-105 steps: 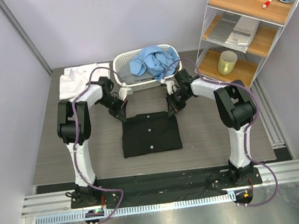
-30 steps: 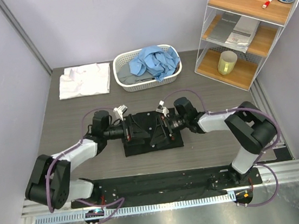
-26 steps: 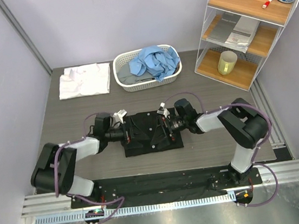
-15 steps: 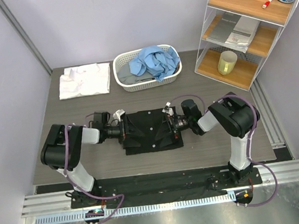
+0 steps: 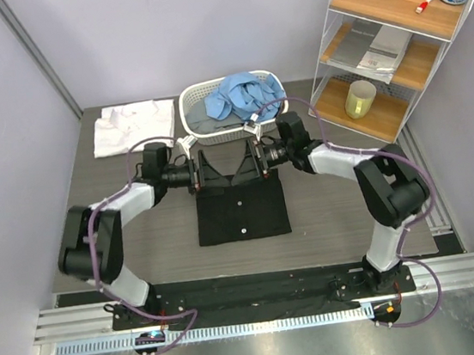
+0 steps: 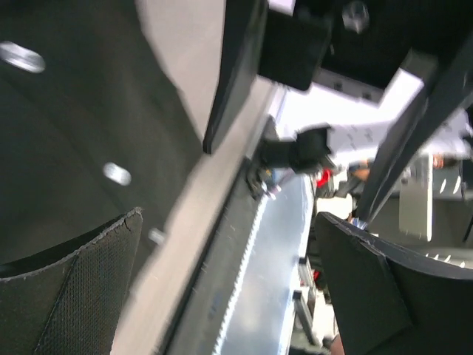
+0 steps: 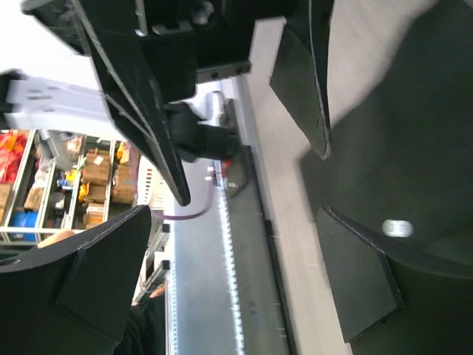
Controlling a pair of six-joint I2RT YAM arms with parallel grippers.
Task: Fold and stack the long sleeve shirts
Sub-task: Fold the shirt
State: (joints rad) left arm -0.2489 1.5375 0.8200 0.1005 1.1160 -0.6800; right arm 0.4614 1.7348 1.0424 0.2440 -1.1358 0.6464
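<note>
Grey table [image 5: 346, 216]. Black shirt [image 5: 241, 212] lies mid-table, folded to neat rectangle, buttons up. White basket [image 5: 184, 115] at far edge, crumpled blue shirt [image 5: 242, 94] inside. White shirt [image 5: 134, 127] folded at far left, likely start of stack. My left gripper [image 5: 200, 172] and right gripper [image 5: 250, 158] hover at black shirt's far edge, facing each other, jaws spread wide, nothing between them. Step, I judge: take far corners. To do well: come in level, catch every layer, close both sides together, keep fold square.
</note>
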